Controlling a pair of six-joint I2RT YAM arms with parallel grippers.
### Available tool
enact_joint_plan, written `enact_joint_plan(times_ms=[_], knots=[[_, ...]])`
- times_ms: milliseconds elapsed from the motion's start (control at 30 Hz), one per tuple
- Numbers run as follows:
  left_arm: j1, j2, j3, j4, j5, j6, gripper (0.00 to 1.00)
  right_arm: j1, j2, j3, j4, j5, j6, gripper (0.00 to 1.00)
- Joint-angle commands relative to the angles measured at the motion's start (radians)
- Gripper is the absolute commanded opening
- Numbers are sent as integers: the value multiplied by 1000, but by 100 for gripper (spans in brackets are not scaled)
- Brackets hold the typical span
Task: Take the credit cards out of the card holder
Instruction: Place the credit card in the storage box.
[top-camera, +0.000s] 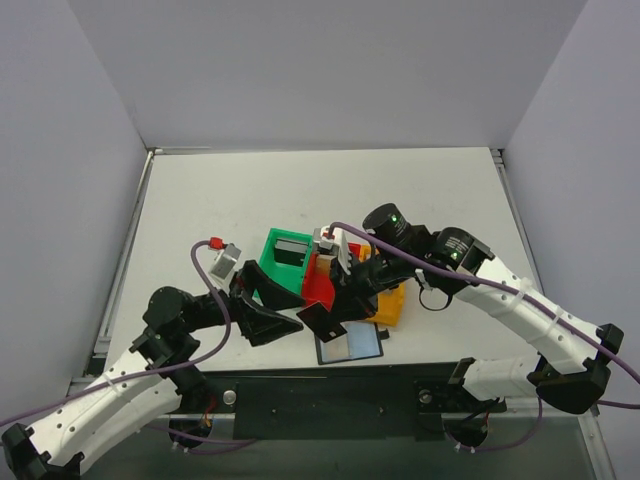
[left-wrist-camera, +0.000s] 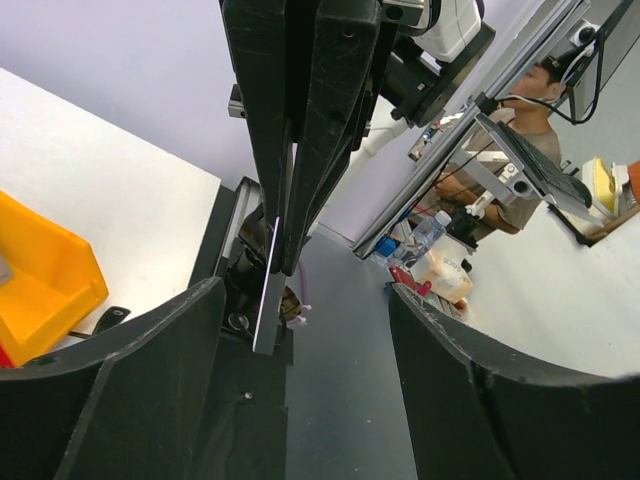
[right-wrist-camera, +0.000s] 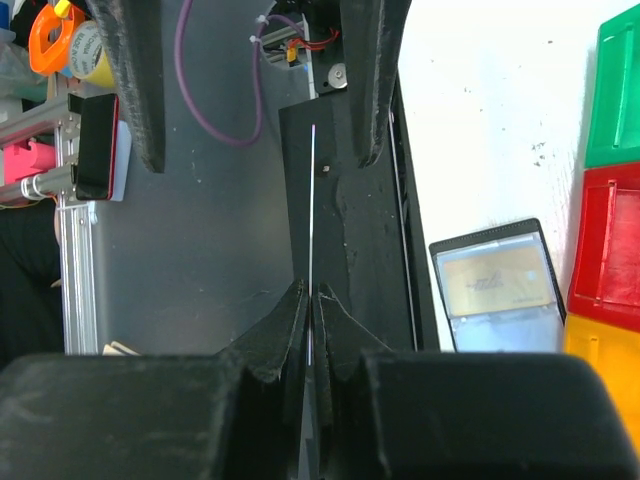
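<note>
The card holder stands mid-table, with green, red and orange boxes. A grey card stands in the green box. My right gripper is shut on a dark card, which shows edge-on in the right wrist view. My left gripper is open, and the held card's free end sits between its fingers, close to one of them and apart from both. A black-bordered card with a blue-to-tan face lies flat on the table in front of the holder.
The table's near edge and the black base plate lie just in front of the flat card. A purple cable arcs over the right arm above the holder. White walls enclose the table on three sides.
</note>
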Motion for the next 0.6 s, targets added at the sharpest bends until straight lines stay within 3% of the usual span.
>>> enact_joint_plan(times_ms=[0,133,333,467,567], knots=[[0,29,42,80,62,-7,72,12,-7,34,-20,-15,0,0],[-2,46,33,83,82,-15,56,17,-4,43,-20,-8,3,0],[-11,63,25,84,84,-18,50,23,10,60,-20,1,7,0],[-14,84,19,93,84,-33,30,26,19,69,-17,5,6,0],[-23,103,10,127,84,-46,25,29,28,74,-12,8,9,0]])
